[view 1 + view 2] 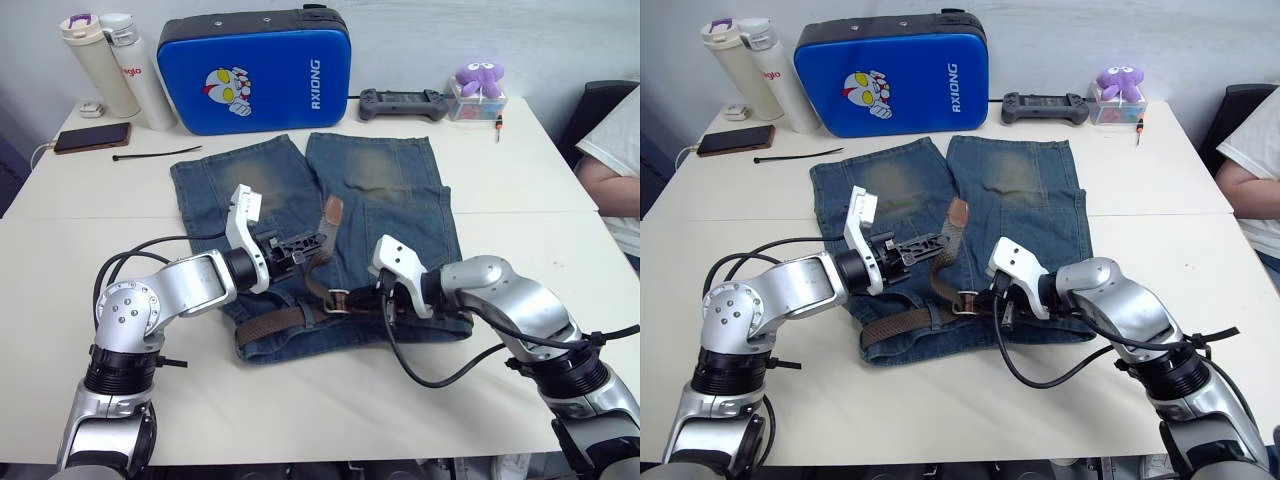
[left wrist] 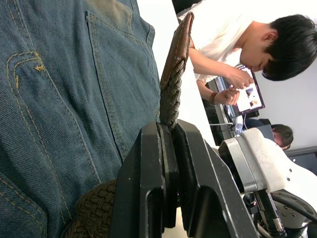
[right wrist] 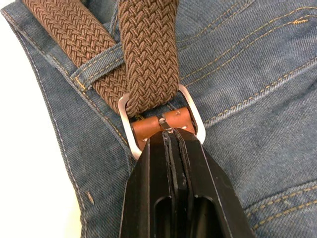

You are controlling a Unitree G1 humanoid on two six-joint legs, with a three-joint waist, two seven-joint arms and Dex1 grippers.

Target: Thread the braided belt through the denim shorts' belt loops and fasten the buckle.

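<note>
- Your left gripper [image 1: 300, 247] has its two black fingers pressed together on the braided belt [image 1: 322, 247], pinching the strap a little below its darker leather tip; the tip stands up from the fingers, lifted off the denim.
- Your right gripper [image 3: 171, 141] has its fingers closed tight on the tan leather tab at the buckle [image 3: 161, 121], with the prong sitting right at the fingertips.
- The strap passes through the silver buckle frame, and beside it another stretch of belt runs under one of the belt loops [image 3: 96, 62] on the waistband.
- The denim shorts [image 1: 385, 190] lie flat in the middle of the table [image 1: 330, 410], waistband toward the near edge, legs pointing to the far edge.
- Along the far edge stands a closed blue hard case [image 1: 255, 72]; you cannot tell what is in it.
- Two white bottles [image 1: 115, 62] stand at the far left corner, lids on, with a phone [image 1: 92, 137] just beside them.
- A small clear box [image 1: 478, 103] near the far right corner carries a purple plush toy [image 1: 481, 78] on top.
</note>
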